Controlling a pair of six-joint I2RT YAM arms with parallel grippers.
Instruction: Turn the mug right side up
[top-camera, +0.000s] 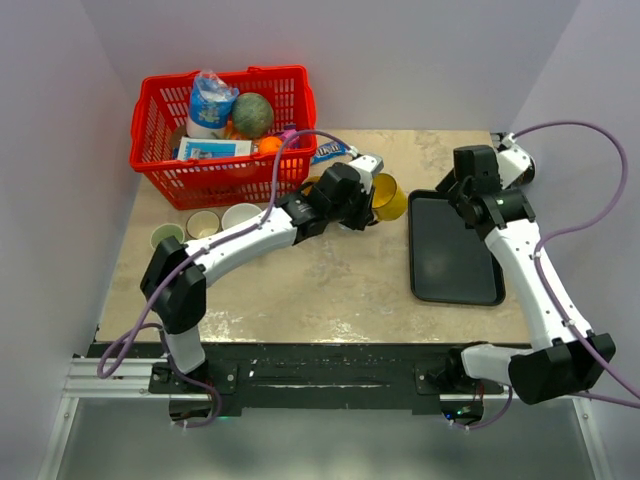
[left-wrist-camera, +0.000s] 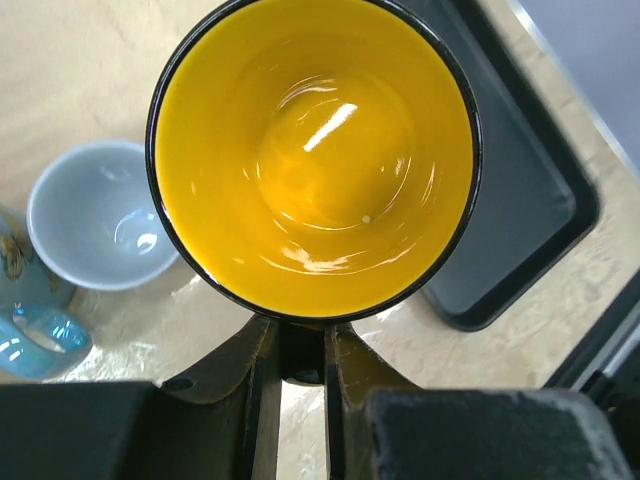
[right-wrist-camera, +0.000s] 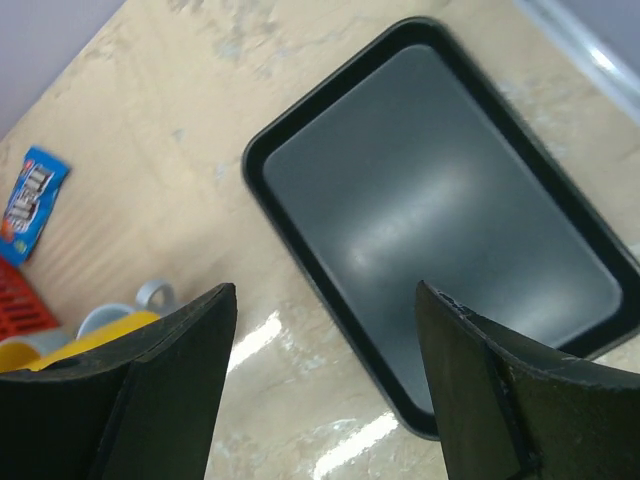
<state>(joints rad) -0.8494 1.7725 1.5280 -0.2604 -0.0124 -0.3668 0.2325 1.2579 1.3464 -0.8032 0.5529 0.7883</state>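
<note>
One mug (yellow inside, tilted on its side) is gripped by the left tool, just beside the tray; the right tool is held open above that tray.

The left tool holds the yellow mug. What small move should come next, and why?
Probably roll the wrist slightly: the left tool pinches the mug by its handle, and its mouth looks tilted, not level, so releasing might tip it.
</note>
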